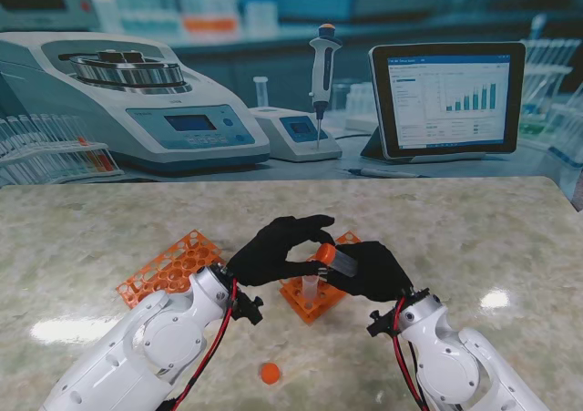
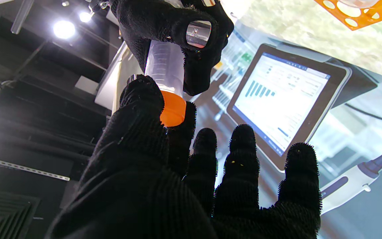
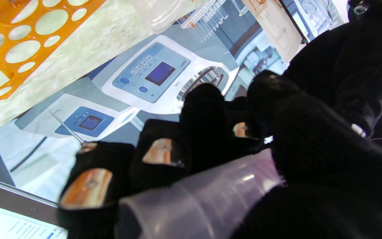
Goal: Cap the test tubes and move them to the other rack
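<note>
Test tube (image 1: 339,262), clear plastic, held tilted in the air above the small orange rack (image 1: 314,294). Orange cap (image 1: 323,251) on its mouth, left hand (image 1: 273,251) part open around it, not gripping; right hand (image 1: 372,272) wrapped round the tube body. Step: capping. Whether the cap is fully seated is unclear. Next, probably: tighten, then carry to the larger orange rack (image 1: 168,270). Spare cap (image 1: 270,373) lies nearer to me.
</note>
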Controlling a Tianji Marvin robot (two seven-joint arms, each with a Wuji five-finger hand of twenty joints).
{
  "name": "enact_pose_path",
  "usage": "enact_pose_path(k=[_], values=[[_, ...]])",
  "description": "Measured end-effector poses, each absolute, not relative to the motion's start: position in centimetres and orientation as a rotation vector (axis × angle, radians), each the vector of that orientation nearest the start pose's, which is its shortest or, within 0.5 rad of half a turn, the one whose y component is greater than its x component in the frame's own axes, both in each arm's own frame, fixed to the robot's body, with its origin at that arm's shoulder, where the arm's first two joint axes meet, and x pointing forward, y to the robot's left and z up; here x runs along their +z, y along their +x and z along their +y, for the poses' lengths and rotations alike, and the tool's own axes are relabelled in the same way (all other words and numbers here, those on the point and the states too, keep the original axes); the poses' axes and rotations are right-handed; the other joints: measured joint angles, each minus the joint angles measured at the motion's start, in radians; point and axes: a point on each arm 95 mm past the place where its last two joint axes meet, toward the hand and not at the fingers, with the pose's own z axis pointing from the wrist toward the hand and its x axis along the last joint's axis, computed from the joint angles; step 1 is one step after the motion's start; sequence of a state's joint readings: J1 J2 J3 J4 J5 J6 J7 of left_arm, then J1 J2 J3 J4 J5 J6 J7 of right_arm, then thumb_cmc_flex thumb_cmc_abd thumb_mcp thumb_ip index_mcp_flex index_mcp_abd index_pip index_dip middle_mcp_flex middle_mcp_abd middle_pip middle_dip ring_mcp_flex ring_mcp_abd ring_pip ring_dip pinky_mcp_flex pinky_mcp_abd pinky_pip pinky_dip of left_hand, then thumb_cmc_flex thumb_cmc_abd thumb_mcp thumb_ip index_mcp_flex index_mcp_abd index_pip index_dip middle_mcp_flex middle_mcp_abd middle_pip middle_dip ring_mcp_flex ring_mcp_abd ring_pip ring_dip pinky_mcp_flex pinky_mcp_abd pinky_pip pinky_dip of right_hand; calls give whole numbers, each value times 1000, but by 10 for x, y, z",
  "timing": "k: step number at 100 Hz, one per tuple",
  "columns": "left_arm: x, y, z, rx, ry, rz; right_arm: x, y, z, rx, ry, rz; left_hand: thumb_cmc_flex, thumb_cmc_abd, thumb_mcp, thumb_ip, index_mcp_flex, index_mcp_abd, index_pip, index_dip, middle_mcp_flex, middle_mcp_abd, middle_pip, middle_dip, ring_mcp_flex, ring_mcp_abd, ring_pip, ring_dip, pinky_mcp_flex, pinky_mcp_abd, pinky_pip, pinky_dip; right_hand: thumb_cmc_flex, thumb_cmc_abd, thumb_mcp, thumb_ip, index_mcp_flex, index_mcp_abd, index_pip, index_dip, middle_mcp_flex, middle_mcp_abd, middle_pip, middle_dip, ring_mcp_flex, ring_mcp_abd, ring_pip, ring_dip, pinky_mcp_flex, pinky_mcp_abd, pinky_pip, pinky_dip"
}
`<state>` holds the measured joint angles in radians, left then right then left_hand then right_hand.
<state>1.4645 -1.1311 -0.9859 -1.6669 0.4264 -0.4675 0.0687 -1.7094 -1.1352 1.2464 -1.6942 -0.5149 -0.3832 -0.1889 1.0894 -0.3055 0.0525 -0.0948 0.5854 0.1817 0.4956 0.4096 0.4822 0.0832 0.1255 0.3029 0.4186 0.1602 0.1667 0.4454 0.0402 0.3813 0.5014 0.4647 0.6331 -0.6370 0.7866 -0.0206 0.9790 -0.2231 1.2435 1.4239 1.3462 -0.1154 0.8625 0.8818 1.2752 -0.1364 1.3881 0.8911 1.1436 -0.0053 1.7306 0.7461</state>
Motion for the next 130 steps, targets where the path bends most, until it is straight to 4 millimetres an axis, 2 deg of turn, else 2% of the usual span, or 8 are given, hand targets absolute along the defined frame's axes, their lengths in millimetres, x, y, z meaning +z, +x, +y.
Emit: enact_pose_path(k=[40, 57, 99, 114, 118, 121, 124, 130], values=[[-268, 368, -119, -2534, -1177, 1448, -305, 352, 29, -2658, -1645, -1342, 0, -36, 111, -19, 12, 0, -76, -45, 8, 0, 0, 0, 0, 0, -2, -9, 0, 0, 0, 0, 0, 0, 0, 0, 0, 0, 0, 0, 0, 0, 0, 0, 0, 0, 0, 0, 0, 0, 0, 1], [-268, 367, -121, -2535, -1173, 1462, -305, 352, 29, -2654, -1648, -1344, 0, -52, 202, -19, -16, -1, -95, -74, 8, 0, 0, 0, 0, 0, -3, -11, 0, 0, 0, 0, 0, 0, 0, 0, 0, 0, 0, 0, 0, 0, 0, 0, 0, 0, 0, 1, 0, 0, 0, 2], [-267, 363, -118, -2545, -1154, 1471, -304, 352, 30, -2653, -1642, -1346, 18, -76, 289, -19, -29, -15, -129, -112, 6, -1, 0, 0, 0, 0, -3, -11, 0, 0, 0, 0, 0, 0, 0, 0, 0, -3, 0, 0, 0, 0, 0, 0, 0, 0, 1, 3, 0, 0, 0, 2], [-267, 362, -115, -2539, -1147, 1476, -304, 352, 31, -2652, -1638, -1347, 29, -77, 342, -19, -61, -123, -129, -112, 6, -12, 0, -1, 0, 0, -3, -11, 0, 0, 0, 0, 0, -1, 0, 0, 0, -12, 10, 1, 0, 0, 0, 0, 0, 0, 12, 4, 0, 0, 0, 1], [-267, 361, -114, -2538, -1147, 1475, -304, 352, 31, -2651, -1637, -1348, 47, -77, 372, -19, -63, -180, -129, -112, 6, -13, 0, -8, 0, 0, -3, -11, 0, 0, 0, 0, 0, -1, 0, 0, 0, -14, 11, 2, 0, 0, 0, 0, 0, 0, 12, 7, -1, 0, 0, 1], [-266, 361, -114, -2538, -1145, 1474, -304, 352, 31, -2651, -1637, -1348, 103, -53, 434, 15, -57, -278, -104, -112, 6, -13, 0, -8, 0, 0, -3, -11, 0, 0, 0, 0, 0, -1, 0, 0, 0, -15, 11, 2, 0, 0, 0, 0, 0, 0, 12, 5, -2, 0, 0, 0], [-266, 361, -113, -2539, -1143, 1473, -304, 352, 31, -2650, -1637, -1348, 114, -50, 455, 11, -56, -342, -89, -112, 6, -13, 0, -8, 0, 0, -3, -11, 0, 0, 0, 0, 0, -1, 0, 0, 0, -15, 11, 2, 0, 0, 0, 0, 0, 0, 12, 5, -2, 0, 0, 0], [-265, 361, -113, -2545, -1138, 1469, -304, 352, 32, -2648, -1636, -1349, 130, -45, 469, 17, -43, -388, -78, -112, 6, -13, 0, -8, 0, 0, -3, -11, 0, 0, 0, 0, 0, -1, 0, 0, 0, -15, 11, 2, 0, 0, 0, 0, 0, 0, 12, 5, -2, 0, 0, 0]])
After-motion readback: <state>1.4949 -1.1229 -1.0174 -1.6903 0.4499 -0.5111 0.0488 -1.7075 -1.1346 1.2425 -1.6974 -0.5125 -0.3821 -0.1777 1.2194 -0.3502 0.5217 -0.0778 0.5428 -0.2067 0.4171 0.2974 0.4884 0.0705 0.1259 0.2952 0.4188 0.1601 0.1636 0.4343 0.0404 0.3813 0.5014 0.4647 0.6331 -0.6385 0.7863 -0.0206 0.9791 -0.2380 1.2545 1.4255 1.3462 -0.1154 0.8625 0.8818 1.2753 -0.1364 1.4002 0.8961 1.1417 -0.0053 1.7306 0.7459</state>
